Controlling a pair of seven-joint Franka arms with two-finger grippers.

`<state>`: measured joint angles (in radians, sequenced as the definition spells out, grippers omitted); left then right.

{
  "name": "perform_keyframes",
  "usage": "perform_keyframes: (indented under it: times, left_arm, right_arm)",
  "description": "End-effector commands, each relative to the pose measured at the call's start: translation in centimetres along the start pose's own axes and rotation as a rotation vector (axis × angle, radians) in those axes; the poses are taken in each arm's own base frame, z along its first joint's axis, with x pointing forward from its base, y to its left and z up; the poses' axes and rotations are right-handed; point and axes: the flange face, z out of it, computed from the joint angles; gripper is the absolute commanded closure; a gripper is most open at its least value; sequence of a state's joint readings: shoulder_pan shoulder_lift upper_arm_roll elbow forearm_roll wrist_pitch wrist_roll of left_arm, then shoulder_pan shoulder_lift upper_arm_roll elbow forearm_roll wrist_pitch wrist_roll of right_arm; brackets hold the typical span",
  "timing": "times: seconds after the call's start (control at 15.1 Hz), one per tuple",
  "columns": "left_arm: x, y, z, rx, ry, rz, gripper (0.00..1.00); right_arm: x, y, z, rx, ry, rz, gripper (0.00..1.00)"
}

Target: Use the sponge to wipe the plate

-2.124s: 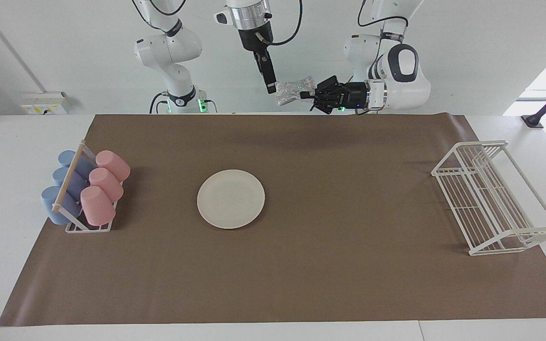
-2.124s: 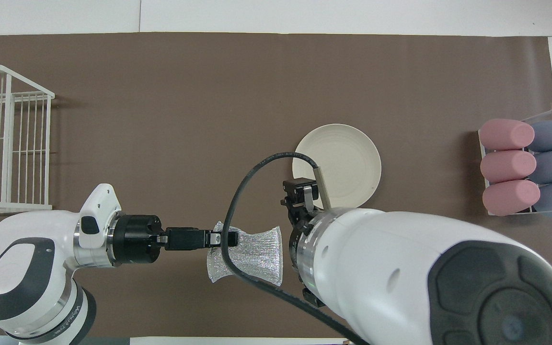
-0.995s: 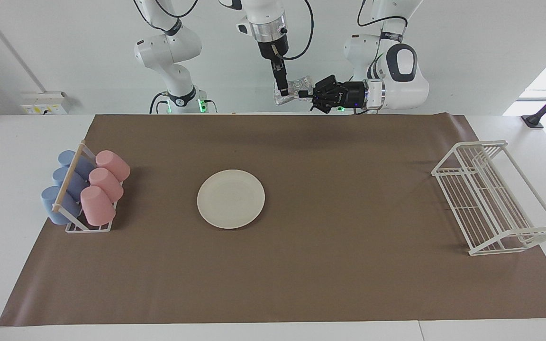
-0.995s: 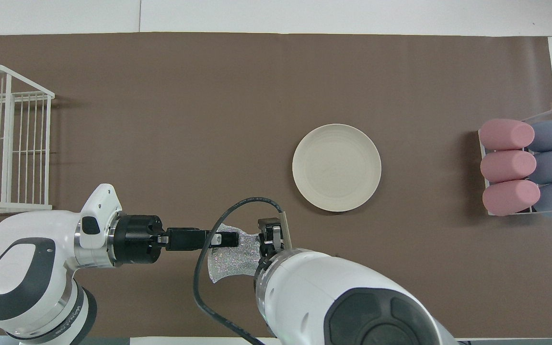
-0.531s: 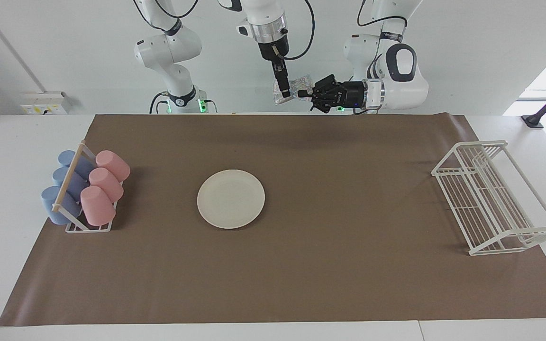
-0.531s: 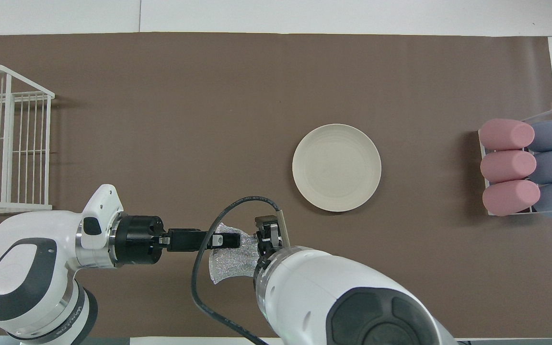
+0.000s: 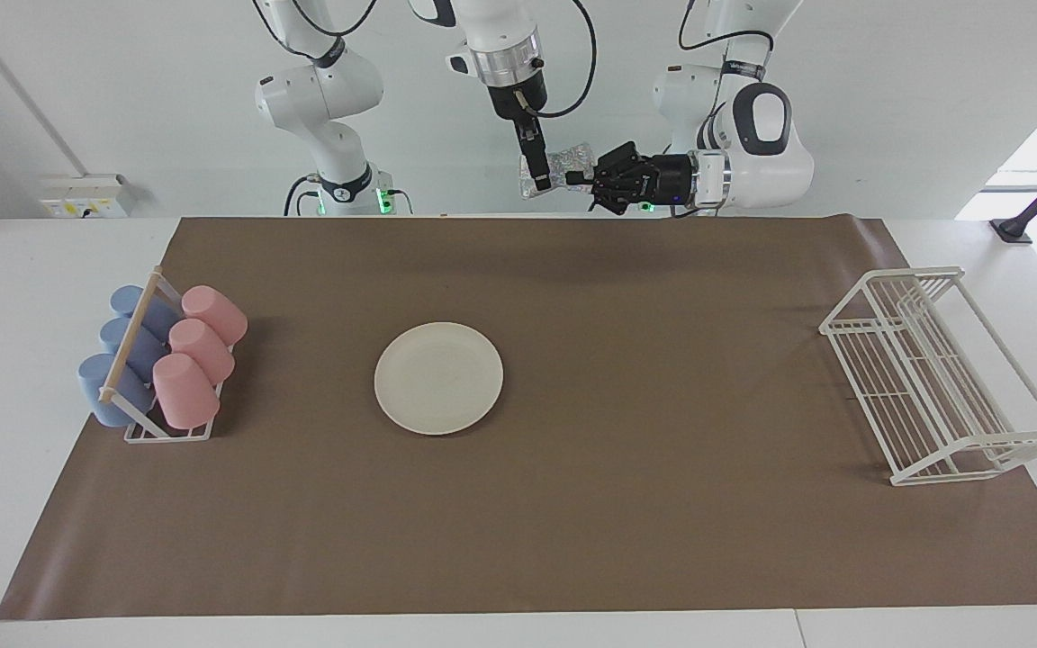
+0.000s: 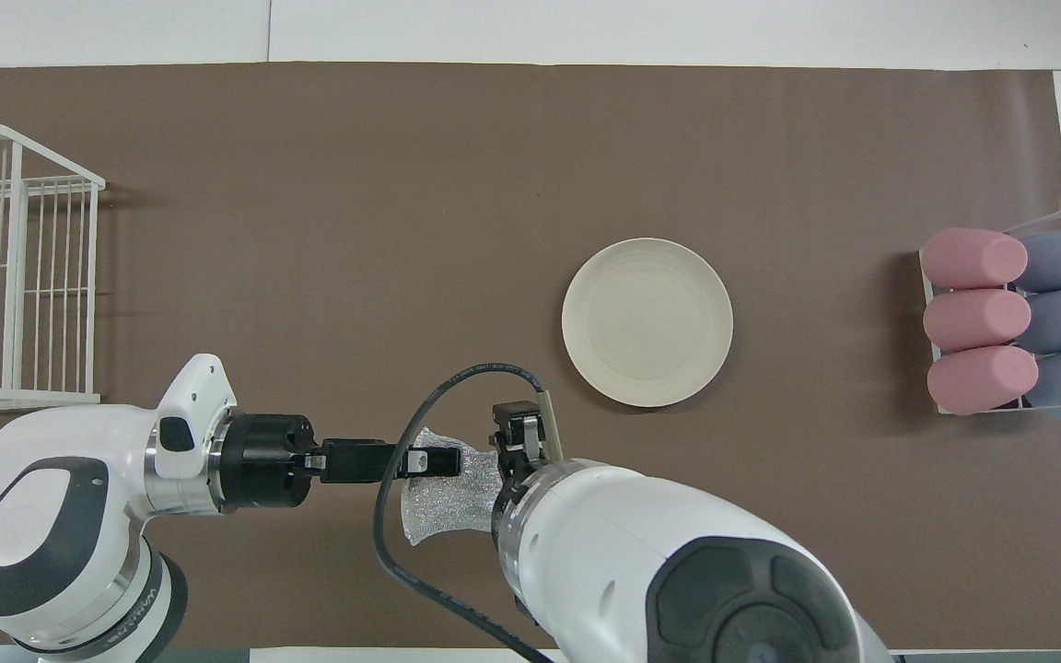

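The right gripper (image 7: 536,178), spread, is at the sponge (image 7: 560,173), pinched by the left gripper (image 7: 575,179) at its 3 o'clock.

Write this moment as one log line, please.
left end effector: shut on sponge | right end effector: open at sponge | plate: untouched

The plate (image 7: 438,378) lies mid-counter on the mat (image 7: 626,531). The cup rack (image 7: 163,364) stands toward the right arm's end, the wire rack (image 7: 937,378) toward the left arm's end.
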<state>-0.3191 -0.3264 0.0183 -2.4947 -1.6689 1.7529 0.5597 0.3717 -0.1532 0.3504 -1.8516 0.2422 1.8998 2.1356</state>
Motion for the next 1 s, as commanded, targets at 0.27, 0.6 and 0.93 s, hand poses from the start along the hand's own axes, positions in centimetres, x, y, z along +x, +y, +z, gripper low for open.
perform_keyframes:
  times: [0.27,0.6,0.93]
  left_arm:
    - [-0.01,0.16,-0.02,-0.016,0.010,0.008,1.00]
    - [-0.04,0.17,0.01,-0.017,0.006,0.005,1.00]
    - [0.03,0.17,-0.19,-0.010,0.007,0.005,1.00]
  right_arm:
    - [0.41,-0.99,0.53,0.013,-0.004,-0.021,0.36]
    - [0.11,-0.93,0.36,0.028,0.000,-0.070,0.66]
    - [0.11,-1.59,0.02,0.041,0.006,-0.099,1.00]
